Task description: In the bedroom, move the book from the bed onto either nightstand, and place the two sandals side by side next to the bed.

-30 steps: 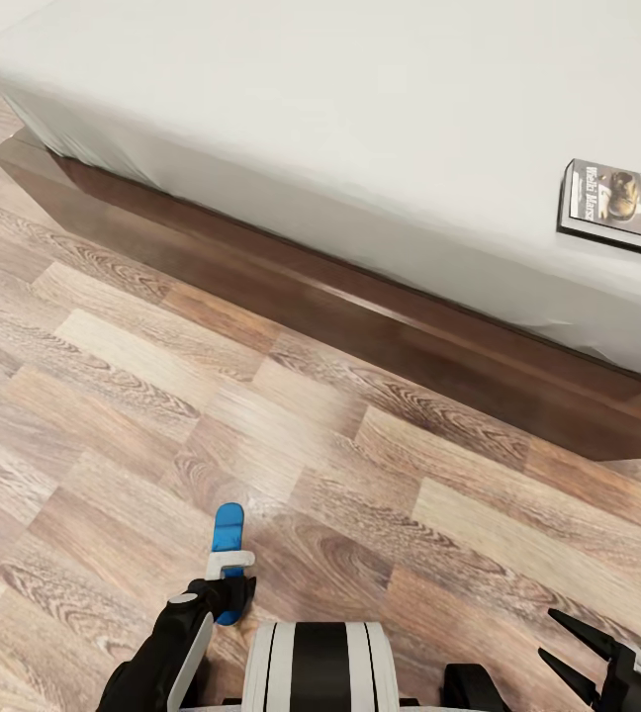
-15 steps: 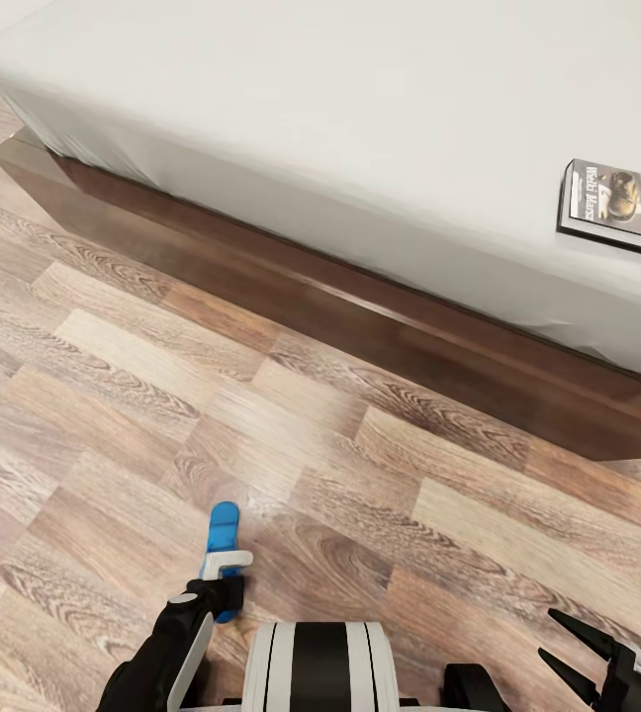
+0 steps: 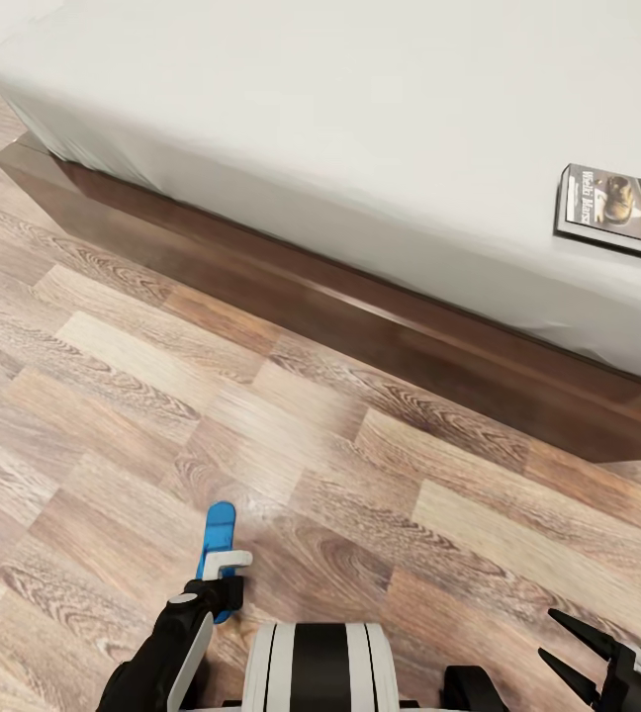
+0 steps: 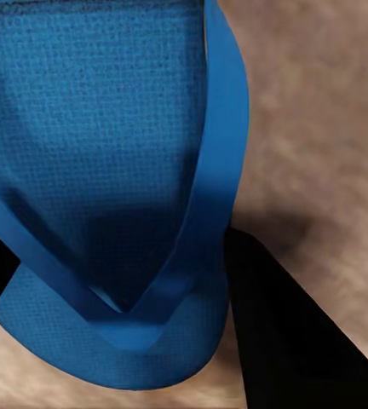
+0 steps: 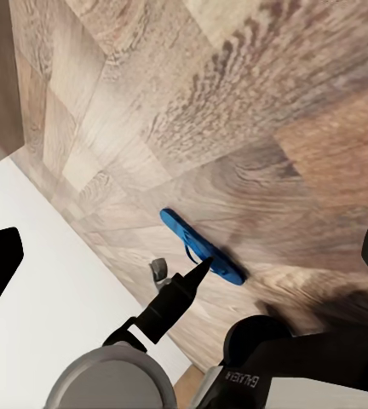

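Left gripper (image 3: 224, 593) is reaching down to the wood-plank floor (image 3: 410, 465) just in front of the robot's trunk, and its 2 dark fingers (image 4: 286, 332) are sitting on either side of 1 blue sandal (image 3: 218, 542), closed against its edges. From the left wrist view, the sandal (image 4: 99, 128) is lying sole-down with its thin straps meeting in a V between the fingers, 1 finger pressing at each side of the rounded end. From the right wrist view, the same sandal (image 5: 199, 246) is lying flat on the floor with the left gripper (image 5: 203, 266) coming down onto it; whether it is lifting off the planks I cannot tell.

Right gripper (image 3: 583, 653) is hanging low at the robot's right side, above the floor and well apart from the sandal, its 2 black pointed fingers spread and holding nothing.

Across the upper part of the head view, the bed (image 3: 360, 129) is stretching diagonally, its pale grey mattress sitting on a dark brown wooden frame (image 3: 380, 331) that is standing on the floor. On the mattress near its edge, far to the robot's right, the book (image 3: 617, 206) is lying flat with its dark cover and orange band facing up, partly cut off by the picture's edge. The sandal is resting well apart from the bed frame.
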You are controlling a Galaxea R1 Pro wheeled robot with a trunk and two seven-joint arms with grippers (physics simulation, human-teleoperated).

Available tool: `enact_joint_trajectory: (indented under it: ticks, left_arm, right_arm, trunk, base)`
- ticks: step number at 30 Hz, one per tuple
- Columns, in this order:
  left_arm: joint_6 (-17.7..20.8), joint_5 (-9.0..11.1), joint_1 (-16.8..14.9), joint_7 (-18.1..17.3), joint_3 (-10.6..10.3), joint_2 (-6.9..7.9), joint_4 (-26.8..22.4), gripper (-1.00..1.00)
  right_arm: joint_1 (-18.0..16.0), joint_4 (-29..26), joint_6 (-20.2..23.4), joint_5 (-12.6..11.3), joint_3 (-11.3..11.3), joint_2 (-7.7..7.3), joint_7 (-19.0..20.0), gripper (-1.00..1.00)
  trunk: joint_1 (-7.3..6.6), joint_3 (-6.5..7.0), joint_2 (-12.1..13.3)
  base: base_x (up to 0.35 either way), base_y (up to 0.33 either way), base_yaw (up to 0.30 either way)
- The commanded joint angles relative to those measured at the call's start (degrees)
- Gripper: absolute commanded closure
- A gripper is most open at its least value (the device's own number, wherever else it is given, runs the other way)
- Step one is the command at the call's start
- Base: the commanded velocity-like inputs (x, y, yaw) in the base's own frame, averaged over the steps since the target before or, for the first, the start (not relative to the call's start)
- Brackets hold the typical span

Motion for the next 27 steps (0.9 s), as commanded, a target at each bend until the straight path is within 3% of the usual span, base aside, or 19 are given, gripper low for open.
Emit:
enact_joint_trajectory:
  ticks: [1,27]
  left_arm:
    - [0.4,0.1,0.0,0.3,-0.1,0.02,-0.1,1.0]
    - [0.5,0.1,0.0,0.2,-0.1,0.02,-0.1,1.0]
  right_arm:
    - [0.0,0.0,0.2,-0.1,0.0,-0.01,0.1,-1.0]
    - [0.0,0.0,0.2,-0.1,0.0,0.04,0.0,-1.0]
  trunk:
    - [-0.03,0.2,0.0]
    - [-0.7,5.96,0.4]
  base:
    - [0.0,0.0,0.0]
    - [0.0,0.0,0.0]
